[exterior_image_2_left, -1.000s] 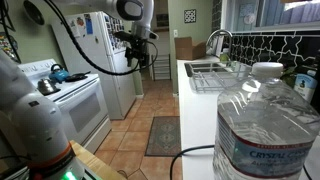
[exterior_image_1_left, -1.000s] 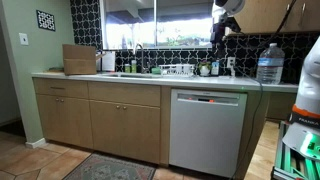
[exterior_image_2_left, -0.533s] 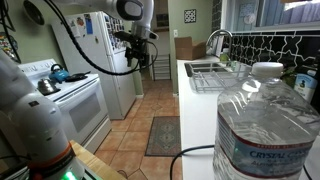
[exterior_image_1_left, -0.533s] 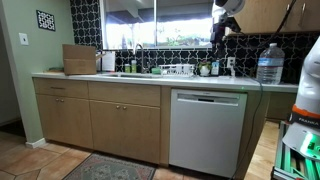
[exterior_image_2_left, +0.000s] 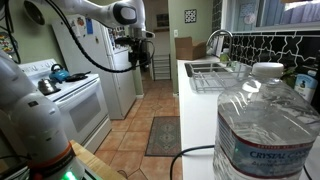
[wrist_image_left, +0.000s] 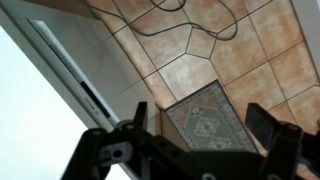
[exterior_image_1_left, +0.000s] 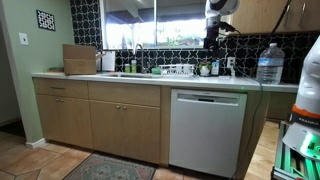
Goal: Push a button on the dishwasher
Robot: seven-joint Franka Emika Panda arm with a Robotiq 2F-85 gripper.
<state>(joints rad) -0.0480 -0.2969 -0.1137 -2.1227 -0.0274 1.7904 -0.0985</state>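
Note:
The dishwasher (exterior_image_1_left: 207, 135) is a tall silver-white front under the counter, with a narrow control strip (exterior_image_1_left: 208, 98) across its top. My gripper (exterior_image_1_left: 212, 42) hangs high above the counter, well above the dishwasher and apart from it. It also shows in an exterior view (exterior_image_2_left: 138, 63), out over the kitchen floor. In the wrist view the gripper (wrist_image_left: 200, 125) is open and empty, looking down at the floor. A pale surface with a dark slot (wrist_image_left: 70, 75) at the left of that view seems to be the dishwasher front.
A large water bottle (exterior_image_1_left: 269, 62) stands on the counter beside the dishwasher and fills the foreground in an exterior view (exterior_image_2_left: 265, 130). Tan cabinets (exterior_image_1_left: 100, 120), a sink faucet (exterior_image_1_left: 138, 55), a rug (wrist_image_left: 205, 112), a floor cable (wrist_image_left: 190, 25) and a stove (exterior_image_2_left: 70, 100) are nearby.
My gripper has shifted a little sideways and slightly down, staying high above the counter. Nothing else has moved.

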